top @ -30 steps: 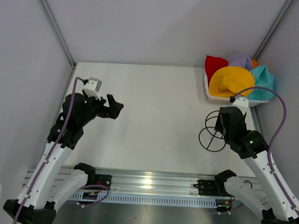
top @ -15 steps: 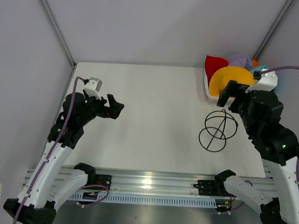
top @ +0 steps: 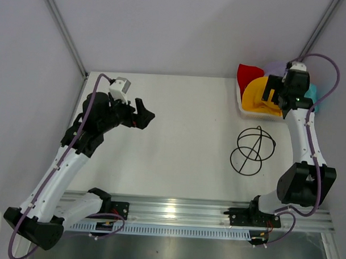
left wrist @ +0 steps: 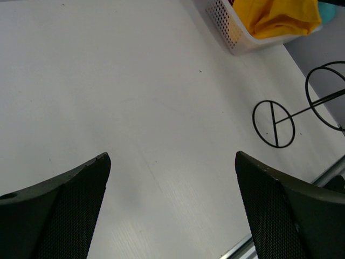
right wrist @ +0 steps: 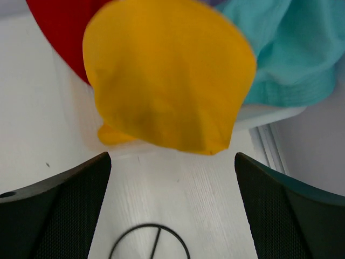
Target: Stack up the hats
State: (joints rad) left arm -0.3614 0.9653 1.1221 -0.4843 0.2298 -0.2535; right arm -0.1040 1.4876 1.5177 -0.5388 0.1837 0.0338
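The hats lie heaped in a white mesh basket (top: 242, 108) at the table's far right corner. The yellow hat (top: 255, 95) is on top, its brim hanging over the basket's near wall; it fills the right wrist view (right wrist: 167, 75). A red hat (top: 248, 73) lies behind it, a lavender one (top: 275, 68) at the back, and a teal one (right wrist: 285, 48) to the right. The orange and dark blue hats are hidden. My right gripper (top: 272, 93) hovers open just over the yellow hat, holding nothing. My left gripper (top: 144, 114) is open and empty above the table's left part.
A black wire stand (top: 250, 151) rests on the table in front of the basket; it also shows in the left wrist view (left wrist: 302, 108). Grey walls close in the back and both sides. A metal rail (top: 176, 212) runs along the near edge.
My right arm has swung up and back from beside the wire stand to over the basket's hats. My left gripper has moved a little forward and to the right.
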